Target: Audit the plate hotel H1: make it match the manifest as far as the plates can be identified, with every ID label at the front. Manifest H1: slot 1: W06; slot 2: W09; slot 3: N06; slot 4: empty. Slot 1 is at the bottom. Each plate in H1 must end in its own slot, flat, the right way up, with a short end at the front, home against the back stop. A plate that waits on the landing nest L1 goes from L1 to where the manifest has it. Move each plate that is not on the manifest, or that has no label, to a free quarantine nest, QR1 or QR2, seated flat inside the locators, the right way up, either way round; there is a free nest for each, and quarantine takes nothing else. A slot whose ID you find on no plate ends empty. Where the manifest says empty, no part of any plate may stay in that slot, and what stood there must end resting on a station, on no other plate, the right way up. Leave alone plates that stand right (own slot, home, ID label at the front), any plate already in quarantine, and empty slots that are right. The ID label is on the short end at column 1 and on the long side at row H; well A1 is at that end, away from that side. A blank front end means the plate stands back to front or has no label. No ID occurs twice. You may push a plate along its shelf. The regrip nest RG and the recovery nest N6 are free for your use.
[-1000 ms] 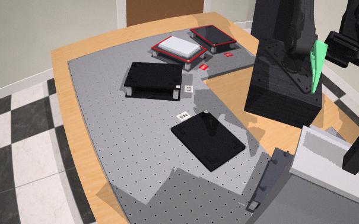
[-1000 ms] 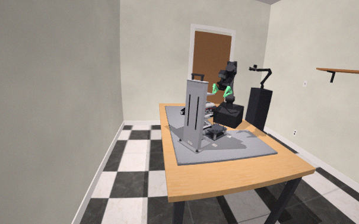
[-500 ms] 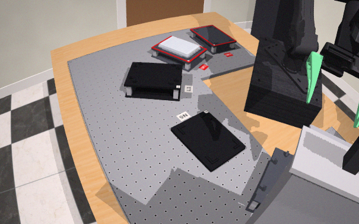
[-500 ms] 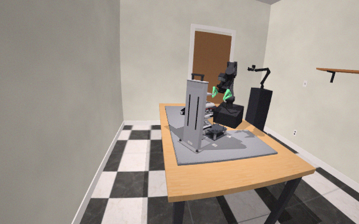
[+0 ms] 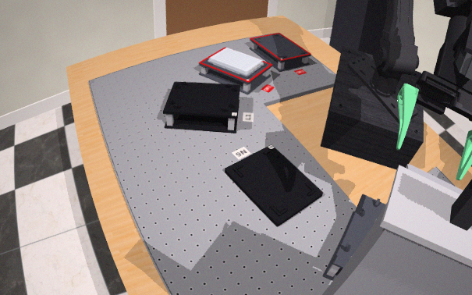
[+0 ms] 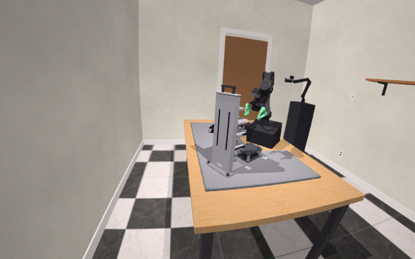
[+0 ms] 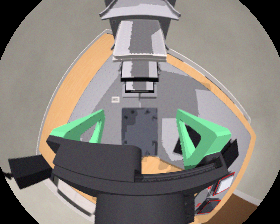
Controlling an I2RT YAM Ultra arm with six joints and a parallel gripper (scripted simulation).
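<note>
My gripper (image 5: 430, 164) (image 6: 255, 111) (image 7: 140, 113) is open and empty, its green fingers spread wide in the air in front of the plate hotel H1 (image 5: 422, 203) (image 6: 226, 133) (image 7: 140, 30). In the wrist view the hotel stands ahead, with light plates on its shelves; I cannot read their labels. A dark grey nest (image 7: 139, 129) (image 6: 249, 151) lies below the fingers. One red-rimmed quarantine nest (image 5: 213, 65) holds a white plate (image 5: 234, 62). The other red-rimmed nest (image 5: 280, 46) has a bare dark top. The landing nest L1 (image 5: 201, 101) shows only a black top.
The flat black recovery nest N6 (image 5: 273, 183) lies mid-mat beside its label (image 5: 242, 154). The arm's black base block (image 5: 367, 117) (image 6: 264, 133) stands right of it. A tall black box (image 6: 299, 125) with a camera arm stands at the table's far right.
</note>
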